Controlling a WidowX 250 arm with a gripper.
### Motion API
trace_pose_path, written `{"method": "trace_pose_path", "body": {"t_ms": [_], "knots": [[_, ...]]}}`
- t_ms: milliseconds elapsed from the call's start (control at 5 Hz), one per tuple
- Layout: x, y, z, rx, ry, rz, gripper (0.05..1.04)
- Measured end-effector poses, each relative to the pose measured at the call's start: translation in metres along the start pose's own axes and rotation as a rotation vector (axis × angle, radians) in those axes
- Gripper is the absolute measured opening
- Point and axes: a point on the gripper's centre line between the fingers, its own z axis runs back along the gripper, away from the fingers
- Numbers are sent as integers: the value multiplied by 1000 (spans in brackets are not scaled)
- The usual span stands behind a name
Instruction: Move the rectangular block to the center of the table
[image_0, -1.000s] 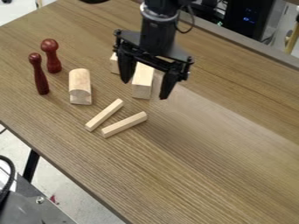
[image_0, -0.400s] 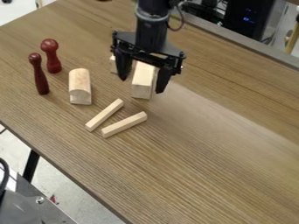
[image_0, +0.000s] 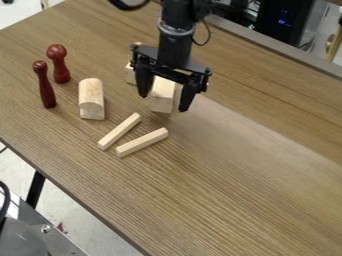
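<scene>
End effector (image_0: 163, 102): sinking lower, hanging wide around the rectangular block (image_0: 161, 103), perhaps not touching
Block: lying under the gripper on the table
Lowering: suggesting a coming grasp

Fingers (image_0: 188, 97) apart, seemingly pointing straight down

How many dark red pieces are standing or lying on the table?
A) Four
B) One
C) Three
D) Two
D: there are two, a slim dark red piece and, right beside it, a thicker one with a round knob.
</scene>
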Motion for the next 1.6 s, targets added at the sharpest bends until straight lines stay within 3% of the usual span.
{"method": "trace_pose_path", "body": {"t_ms": [400, 600, 800, 1000, 1400, 1600], "knots": [[14, 10, -9, 5, -1, 25, 1000], [20, 13, -13, 5, 2, 40, 951], [27, 19, -14, 0, -7, 90, 667], [30, 20, -15, -11, -7, 110, 559], [16, 6, -6, -76, -11, 111, 559], [1, -26, 14, -100, -63, 20, 559]]}}
